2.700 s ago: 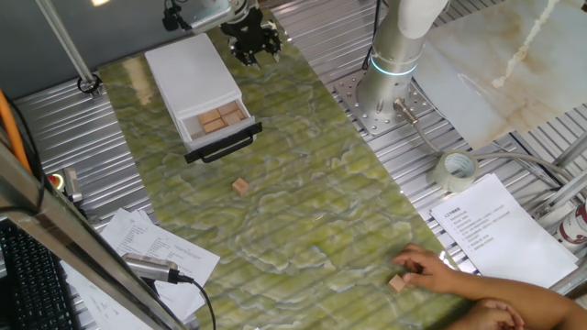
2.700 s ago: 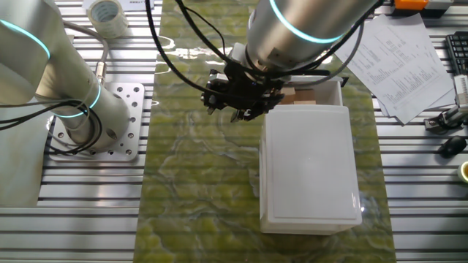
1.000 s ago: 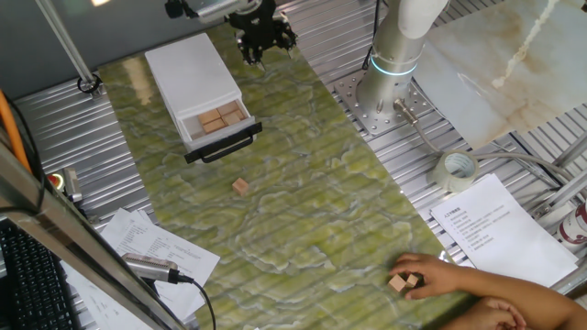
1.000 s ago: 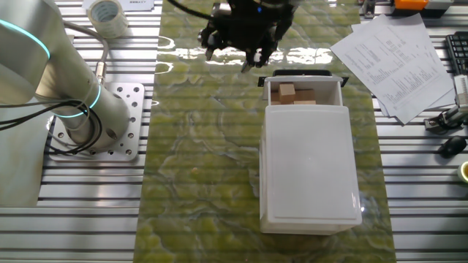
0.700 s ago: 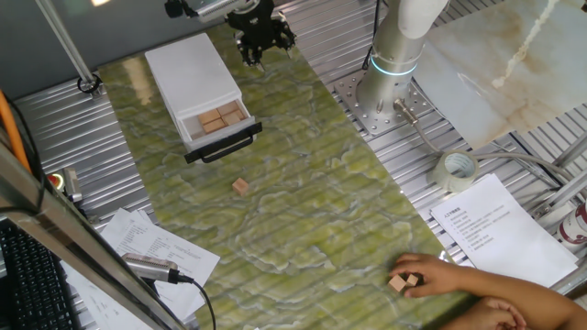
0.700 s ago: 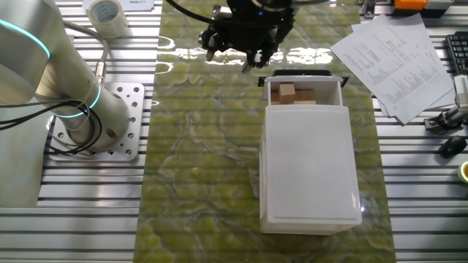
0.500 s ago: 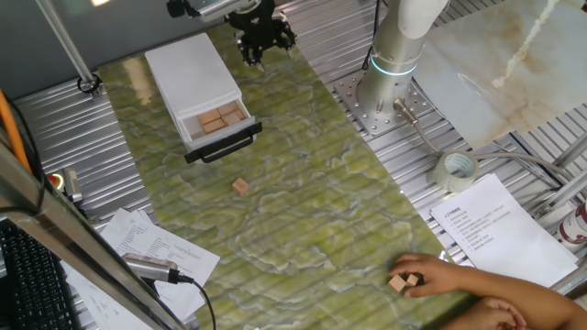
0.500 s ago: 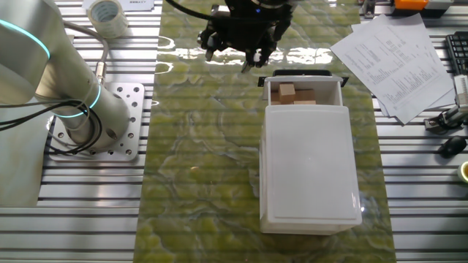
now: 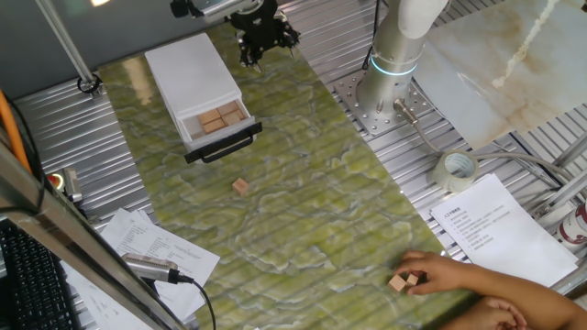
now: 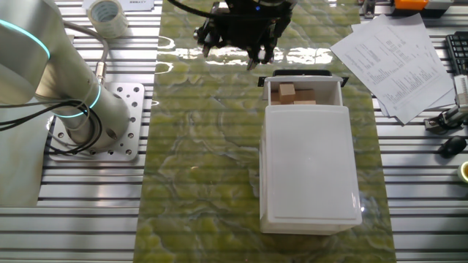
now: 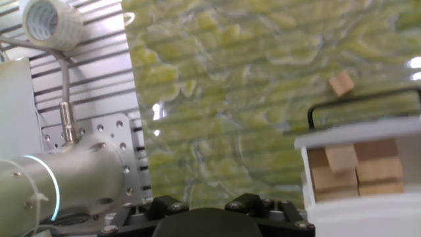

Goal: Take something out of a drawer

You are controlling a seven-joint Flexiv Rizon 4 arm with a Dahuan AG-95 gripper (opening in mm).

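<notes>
- Drawer (image 9: 218, 122) work is seen partly done in one fixed view: the tray is pulled out of the white box (image 9: 191, 69), with its black handle (image 9: 223, 145) at the front.
- Tan wooden blocks (image 9: 220, 118) are seen lying inside the drawer, so the taking-out part is judged not done yet for these.
- One loose block (image 9: 240, 186) is seen on the green counter (image 9: 312, 202), well apart from the drawer. Another block (image 9: 402, 281) is seen near a person's hand (image 9: 440, 275) at the far end.
- The gripper (image 9: 261, 38) is seen up high beside the back of the box, away from the drawer. Nothing is seen held in it, but how wide the jaws are cannot be told here.

- In the other fixed view, the drawer (image 10: 306, 91) is seen open, with blocks (image 10: 287, 91) inside it.
- The gripper (image 10: 240, 36) is seen just past the handle (image 10: 298, 74), not over the blocks. It looks empty; the jaws cannot be read clearly.

- In the hand view, the open drawer (image 11: 358, 168) is seen at the right edge, with several blocks (image 11: 341, 158) stacked close together inside.
- The loose block (image 11: 341, 83) is seen on the counter beyond the handle (image 11: 362, 105).
- Only the gripper's black base is seen at the bottom; the jaws are not shown.
- What is left, as judged: the gripper must be brought over the drawer, lowered, closed on one block, and lifted out.
</notes>
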